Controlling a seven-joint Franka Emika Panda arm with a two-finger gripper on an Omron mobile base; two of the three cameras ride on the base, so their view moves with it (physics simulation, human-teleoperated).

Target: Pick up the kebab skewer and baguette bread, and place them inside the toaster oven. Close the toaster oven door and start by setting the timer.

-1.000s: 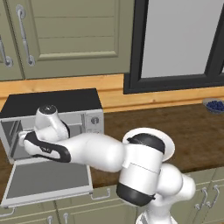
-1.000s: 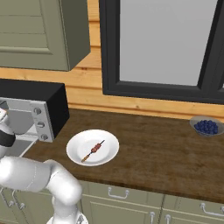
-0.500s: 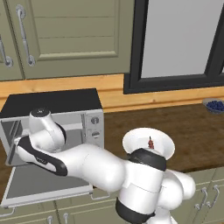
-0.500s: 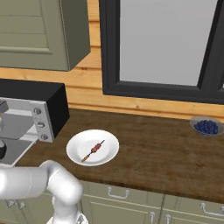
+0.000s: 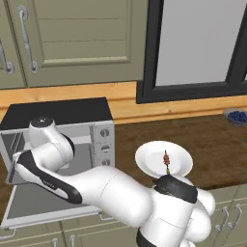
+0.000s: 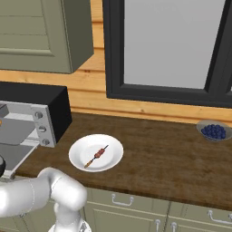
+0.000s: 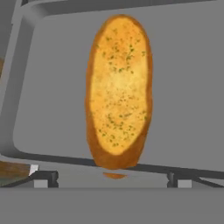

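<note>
The toaster oven (image 5: 62,140) stands at the counter's left end with the toaster oven door (image 5: 43,205) dropped flat toward the robot, and the arm reaches into the open cavity. Inside it, the baguette bread (image 7: 119,89) lies flat on the grey oven tray (image 7: 48,87), crumb side up; in the hand view its long axis runs straight away from the gripper (image 7: 111,183), near end just ahead of the fingertips. The jaws stand wide apart, one tip at each side of the loaf's near end, and hold nothing; the bread rests free on the tray, so this half of the loading looks done.

What the coming move turns on is the kebab skewer (image 6: 96,156). It lies on the white plate (image 6: 77,158), on the counter just right of the toaster oven and well apart from the gripper, its stick running diagonally across the plate. To reach it the arm must back out of the cavity and swing right.
</note>
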